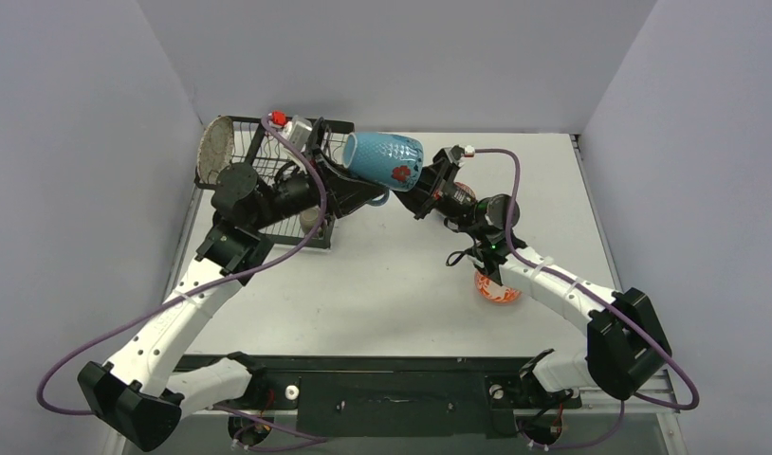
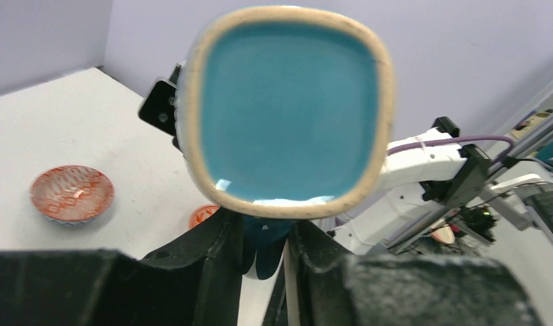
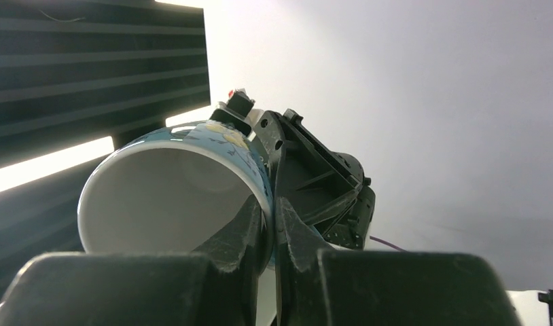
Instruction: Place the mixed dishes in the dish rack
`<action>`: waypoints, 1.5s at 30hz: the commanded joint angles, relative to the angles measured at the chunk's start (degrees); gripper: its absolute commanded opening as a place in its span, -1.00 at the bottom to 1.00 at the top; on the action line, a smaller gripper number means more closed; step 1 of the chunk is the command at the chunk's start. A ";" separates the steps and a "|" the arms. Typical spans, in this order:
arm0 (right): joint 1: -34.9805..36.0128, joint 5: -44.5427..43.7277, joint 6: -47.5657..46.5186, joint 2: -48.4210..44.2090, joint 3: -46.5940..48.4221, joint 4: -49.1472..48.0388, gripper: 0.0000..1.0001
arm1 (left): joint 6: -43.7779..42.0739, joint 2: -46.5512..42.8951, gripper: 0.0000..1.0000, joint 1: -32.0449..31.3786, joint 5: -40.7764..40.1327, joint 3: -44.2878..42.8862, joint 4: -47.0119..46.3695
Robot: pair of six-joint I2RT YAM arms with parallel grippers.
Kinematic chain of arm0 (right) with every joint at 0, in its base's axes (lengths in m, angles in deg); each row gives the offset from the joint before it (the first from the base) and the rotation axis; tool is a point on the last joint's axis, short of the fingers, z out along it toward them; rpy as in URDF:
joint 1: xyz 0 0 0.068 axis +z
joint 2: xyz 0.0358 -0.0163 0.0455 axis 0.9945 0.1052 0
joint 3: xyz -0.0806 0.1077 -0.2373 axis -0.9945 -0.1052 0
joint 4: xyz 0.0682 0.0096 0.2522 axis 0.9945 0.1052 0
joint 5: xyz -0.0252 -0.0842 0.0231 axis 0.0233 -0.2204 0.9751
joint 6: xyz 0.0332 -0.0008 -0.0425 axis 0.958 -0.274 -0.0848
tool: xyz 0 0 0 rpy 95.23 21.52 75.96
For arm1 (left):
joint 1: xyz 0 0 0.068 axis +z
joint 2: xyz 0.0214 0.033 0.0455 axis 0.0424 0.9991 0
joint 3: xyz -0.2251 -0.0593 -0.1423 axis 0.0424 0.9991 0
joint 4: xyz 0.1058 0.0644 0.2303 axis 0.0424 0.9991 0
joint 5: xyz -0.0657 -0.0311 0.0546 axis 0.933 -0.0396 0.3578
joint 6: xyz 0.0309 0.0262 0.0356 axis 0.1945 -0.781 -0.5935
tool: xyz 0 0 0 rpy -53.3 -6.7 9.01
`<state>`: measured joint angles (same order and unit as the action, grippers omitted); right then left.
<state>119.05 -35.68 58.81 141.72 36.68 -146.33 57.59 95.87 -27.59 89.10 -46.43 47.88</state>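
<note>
Up close we see right fingers (image 3: 259,216) clenched on light-blue mug (image 1: 382,159) rim; left fingers (image 2: 236,238) grasp its handle, mug airborne, dish rack (image 1: 252,152) at its 9 o'clock.

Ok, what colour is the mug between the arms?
The mug is light blue with a small red mark; best in the top view.
</note>
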 commanded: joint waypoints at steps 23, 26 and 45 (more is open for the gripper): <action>2.02 -2.09 -5.01 -2.10 3.08 0.09 -1.00 | -3.26 -2.79 -1.00 -3.28 -6.58 -0.96 2.86; 1.90 -2.21 -8.17 -2.99 3.11 3.50 -0.79 | -3.18 -4.34 -1.00 -3.24 -8.73 0.37 2.62; -0.87 -6.51 -20.18 -9.25 -3.50 17.81 0.08 | -10.34 -16.53 -1.00 -2.47 -20.12 5.37 15.85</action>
<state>119.86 -38.37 45.15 137.78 36.31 -133.52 52.98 84.52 -30.48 76.82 -40.27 58.42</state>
